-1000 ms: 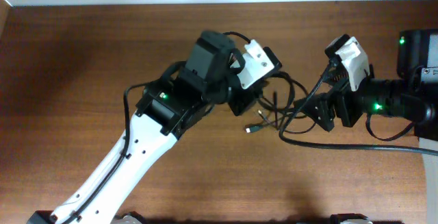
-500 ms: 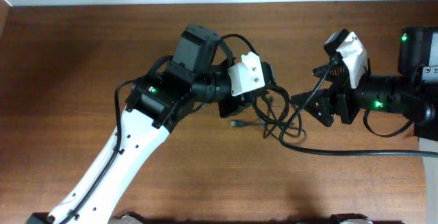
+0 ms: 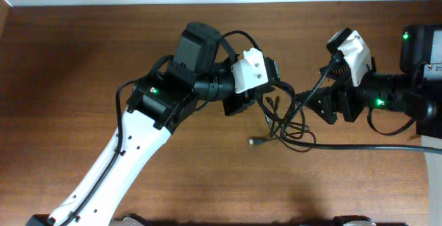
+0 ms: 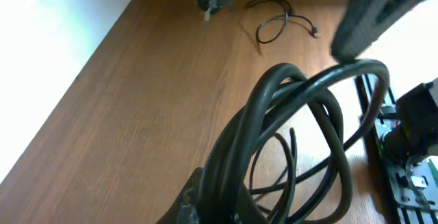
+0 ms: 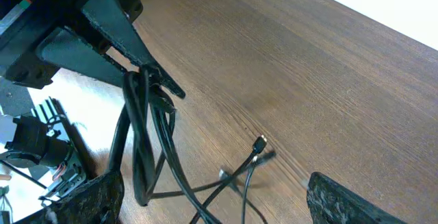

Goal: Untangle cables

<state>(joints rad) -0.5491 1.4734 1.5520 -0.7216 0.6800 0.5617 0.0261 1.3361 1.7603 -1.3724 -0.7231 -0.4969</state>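
The cables [image 3: 284,121] are thin black cords looped in a tangle at the table's middle, with a plug end [image 3: 254,141] hanging above the wood. My left gripper [image 3: 257,100] is shut on a bunch of their strands [image 4: 229,166], and the loops fan out from its jaws [image 4: 321,107]. My right gripper [image 3: 309,106] stands open just right of the tangle. In the right wrist view several strands [image 5: 161,148] hang from the left gripper [image 5: 147,73] down between the right gripper's [image 5: 219,207] wide-apart fingers [image 5: 89,196]. One plug end rests on the table.
A thicker black wire [image 3: 373,145] runs from the right arm across the table to the right edge. The right arm's base [image 3: 421,53] stands at the right edge. The white left arm [image 3: 117,164] crosses the lower left. Equipment [image 4: 410,135] sits beyond the table's edge.
The left gripper held the bundle and turned. The loops spread lower and the plug end swung down-right. The right jaws narrowed a little.
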